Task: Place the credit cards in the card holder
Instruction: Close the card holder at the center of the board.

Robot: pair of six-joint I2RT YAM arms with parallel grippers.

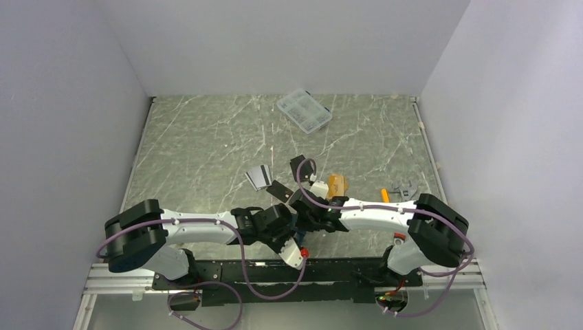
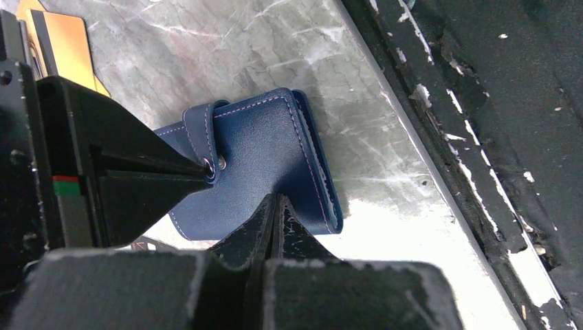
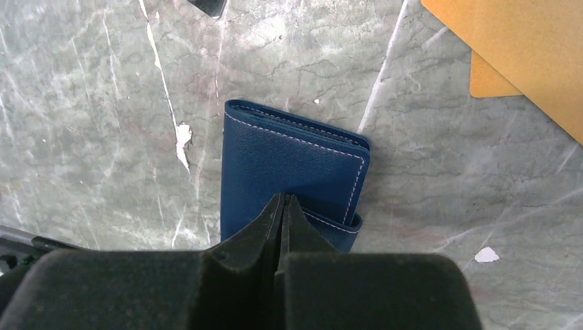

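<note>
Navy-blue card holder (image 2: pixel 275 151), folded shut, lying on the grey-green marble table (image 1: pixel 206 137) close to the middle of the near edge. Its strap tab lies across the front with its metal snap unfastened, and what it holds cannot be seen.

Left gripper (image 2: pixel 275 203): fingers pressed together, tips resting on the holder's cover. Right gripper (image 3: pixel 283 201): fingers (image 3: pixel 265 230) likewise pressed together, with only a hairline seam between them and tips on the cover. In the left wrist view its tips meet the snap tab.

Credit cards lie loose on the table just beyond the holder, toward the centre:
- silver-grey card (image 1: pixel 259 177) with a dark stripe
- black card (image 1: pixel 278 190) just beside it
- second black card (image 1: pixel 299 165) a little farther in
- two overlapping orange-gold cards (image 3: pixel 522 48) to the right of these

Clear plastic compartment box (image 1: pixel 304 111) sits at the middle of the far edge, well apart from everything else. Its contents are too small to tell.
</note>
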